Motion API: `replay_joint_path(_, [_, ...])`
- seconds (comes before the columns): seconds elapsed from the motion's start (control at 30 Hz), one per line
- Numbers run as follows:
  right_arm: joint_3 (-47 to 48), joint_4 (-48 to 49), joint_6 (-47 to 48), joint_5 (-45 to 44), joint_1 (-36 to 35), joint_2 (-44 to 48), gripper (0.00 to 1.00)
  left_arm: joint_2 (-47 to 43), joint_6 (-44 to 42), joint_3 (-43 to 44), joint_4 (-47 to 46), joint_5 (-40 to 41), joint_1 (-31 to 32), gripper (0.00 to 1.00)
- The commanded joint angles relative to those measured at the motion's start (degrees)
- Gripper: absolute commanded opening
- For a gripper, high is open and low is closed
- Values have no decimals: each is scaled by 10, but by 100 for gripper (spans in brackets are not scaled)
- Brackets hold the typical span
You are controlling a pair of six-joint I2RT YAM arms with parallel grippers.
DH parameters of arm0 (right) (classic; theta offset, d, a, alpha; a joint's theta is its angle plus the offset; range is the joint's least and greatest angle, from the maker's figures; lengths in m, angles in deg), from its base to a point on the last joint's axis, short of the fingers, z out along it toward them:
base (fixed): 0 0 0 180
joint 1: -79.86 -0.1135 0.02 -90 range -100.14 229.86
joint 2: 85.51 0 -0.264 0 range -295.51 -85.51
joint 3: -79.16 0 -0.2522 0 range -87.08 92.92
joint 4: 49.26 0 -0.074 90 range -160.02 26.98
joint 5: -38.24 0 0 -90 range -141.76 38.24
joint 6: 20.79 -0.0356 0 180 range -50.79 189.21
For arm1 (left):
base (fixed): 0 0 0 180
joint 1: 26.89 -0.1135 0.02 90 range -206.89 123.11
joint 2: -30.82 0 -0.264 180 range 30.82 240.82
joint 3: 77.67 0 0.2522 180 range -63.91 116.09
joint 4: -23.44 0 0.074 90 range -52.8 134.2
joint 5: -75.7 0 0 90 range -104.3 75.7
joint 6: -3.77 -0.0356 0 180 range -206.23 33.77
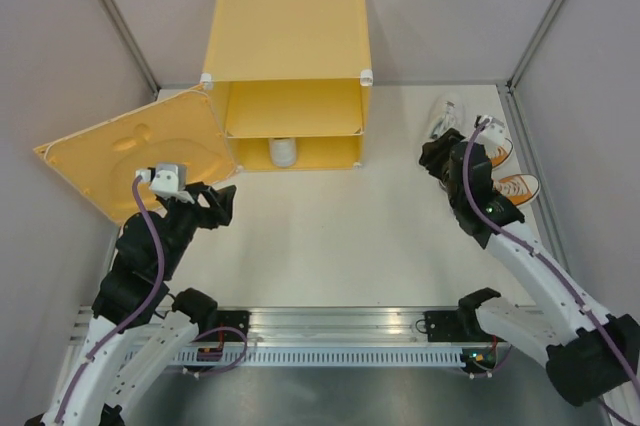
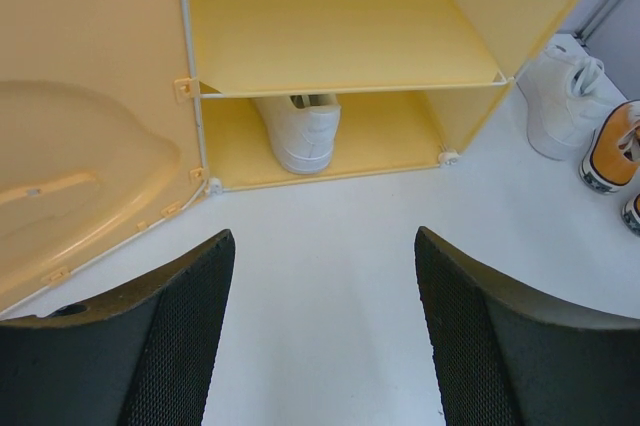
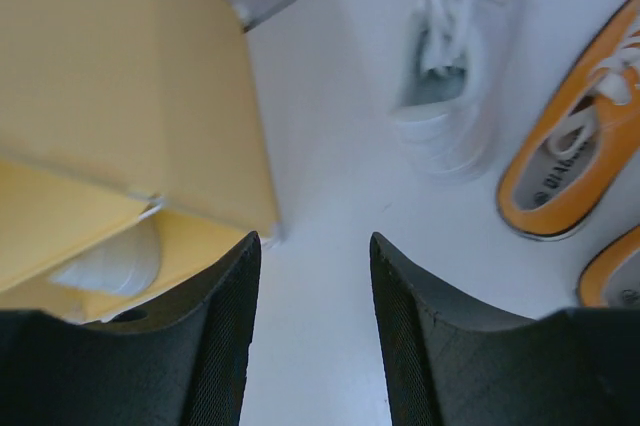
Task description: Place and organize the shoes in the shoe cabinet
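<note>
One white sneaker lies front-to-back in the open shoe cabinet's lower bay. Right of the cabinet, the second white sneaker points toe-away from the arms, and the orange pair angles toes rightward. The left gripper and right gripper hang empty, jaws apart.

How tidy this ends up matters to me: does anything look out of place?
One white sneaker sits in the cabinet's lower compartment while its mate lies outside to the right, beside the orange sneakers, so that pair is split. Nothing looks damaged.
</note>
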Motion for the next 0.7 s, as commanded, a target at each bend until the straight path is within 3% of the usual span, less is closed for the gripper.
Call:
replay_joint_path(0.0, [9, -31, 26, 155, 134, -84, 53, -2, -12, -2, -20, -18, 1, 77])
replay_joint_path(0.03, [24, -24, 28, 176, 195, -107, 53, -4, -12, -2, -20, -20, 1, 77])
replay_joint_path(0.13, [71, 1, 34, 216, 265, -203, 53, -6, -12, -3, -20, -25, 1, 77])
replay_joint_path(0.3, [147, 11, 33, 222, 308, -326, 54, -7, -11, -3, -19, -35, 1, 77])
replay_joint_path(0.67, [272, -18, 45, 249, 346, -460, 55, -20, -9, -2, -19, -45, 1, 78])
